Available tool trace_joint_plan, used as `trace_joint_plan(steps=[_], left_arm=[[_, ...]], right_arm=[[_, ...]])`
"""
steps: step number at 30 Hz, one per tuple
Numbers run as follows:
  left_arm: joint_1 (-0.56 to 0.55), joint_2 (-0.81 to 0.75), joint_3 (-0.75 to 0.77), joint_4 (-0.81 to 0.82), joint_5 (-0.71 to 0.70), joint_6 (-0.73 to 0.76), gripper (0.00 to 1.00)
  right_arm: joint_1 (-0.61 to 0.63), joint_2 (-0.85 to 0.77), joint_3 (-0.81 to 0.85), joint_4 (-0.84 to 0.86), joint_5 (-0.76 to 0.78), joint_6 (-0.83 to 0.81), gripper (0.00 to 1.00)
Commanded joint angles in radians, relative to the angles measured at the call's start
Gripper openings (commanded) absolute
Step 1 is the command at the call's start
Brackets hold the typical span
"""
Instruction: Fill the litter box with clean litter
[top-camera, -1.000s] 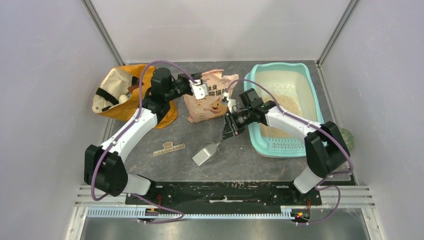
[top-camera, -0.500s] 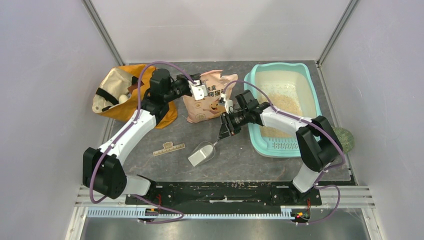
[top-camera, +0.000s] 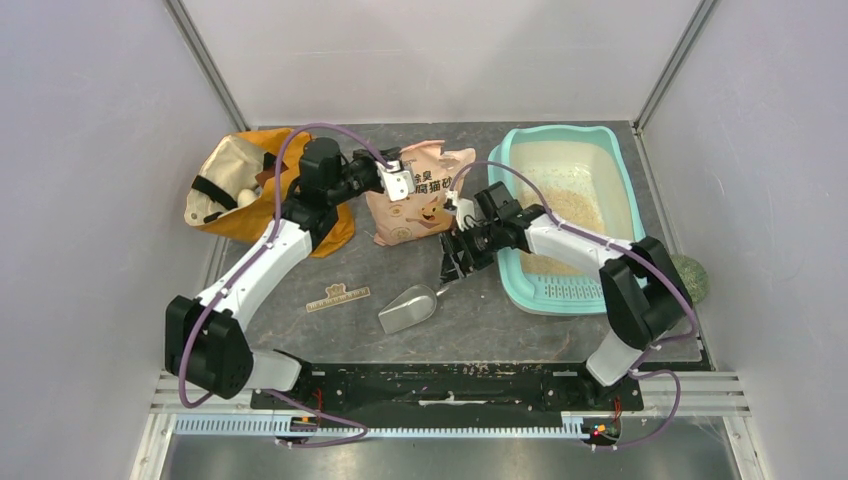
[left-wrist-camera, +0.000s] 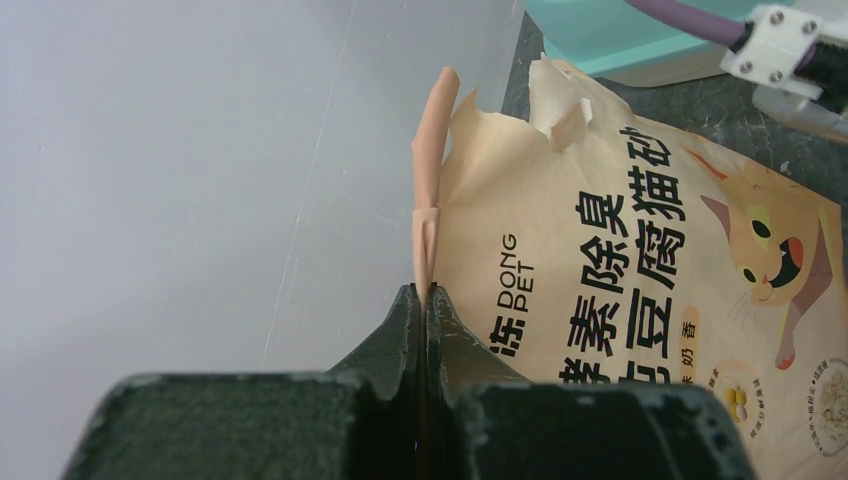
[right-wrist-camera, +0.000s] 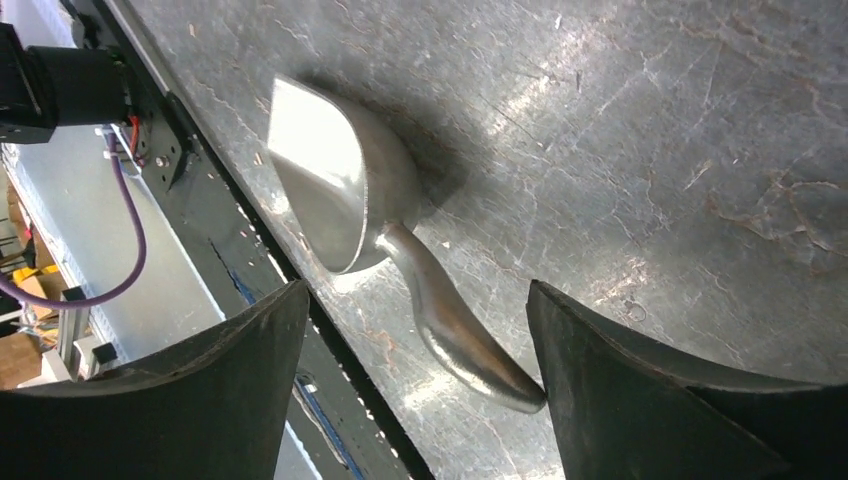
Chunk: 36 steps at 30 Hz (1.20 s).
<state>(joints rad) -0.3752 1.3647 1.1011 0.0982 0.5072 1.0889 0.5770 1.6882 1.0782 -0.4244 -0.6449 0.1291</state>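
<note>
The teal litter box (top-camera: 628, 190) stands at the right, with a thin layer of pale clean litter (top-camera: 560, 205) on its cream floor. A peach printed pouch (top-camera: 415, 205) stands upright left of it. My left gripper (top-camera: 397, 182) is shut on the pouch's top edge (left-wrist-camera: 432, 180), which is pinched between the jaws (left-wrist-camera: 424, 292). My right gripper (top-camera: 452, 268) hangs open just above the table, between pouch and box. A silver metal scoop (top-camera: 408, 308) lies on the table below it. In the right wrist view the scoop (right-wrist-camera: 340, 190) has its handle end against one finger (right-wrist-camera: 640, 390).
An orange fabric bag (top-camera: 240, 190) lies at the back left beside the left arm. A small tan strip (top-camera: 338, 297) rests on the table left of the scoop. A green rounded thing (top-camera: 690, 275) sits beyond the box's right rim. The black base rail (top-camera: 450, 380) runs along the near edge.
The right gripper's jaws have spread wide and let go of the scoop's handle. The scoop now lies flat on the table. The left gripper still holds the pouch, unmoved.
</note>
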Motion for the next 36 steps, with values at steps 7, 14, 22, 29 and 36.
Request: trace_joint_plan(steps=[7,14,22,29,36], left_arm=[[0.006,-0.077,-0.018,-0.038,0.025,-0.057,0.02],[0.022,-0.106,0.052,-0.163,0.151,-0.142,0.02],[0.058,-0.115,0.167,-0.478,0.274,-0.074,0.02],[0.059,-0.117,0.189,-0.622,0.236,0.033,0.02],[0.056,-0.109,0.204,-0.629,0.196,0.038,0.02]], right_arm=[[-0.052,-0.228,0.202,-0.115,-0.005,-0.075,0.93],[-0.272,-0.229,0.43,-0.183,0.002,-0.241,0.97],[-0.403,0.012,0.676,-0.323,-0.135,-0.632,0.97],[-0.415,0.187,0.79,-0.497,-0.308,-0.879,0.97],[-0.376,0.353,0.903,-0.527,-0.388,-0.949,0.97]])
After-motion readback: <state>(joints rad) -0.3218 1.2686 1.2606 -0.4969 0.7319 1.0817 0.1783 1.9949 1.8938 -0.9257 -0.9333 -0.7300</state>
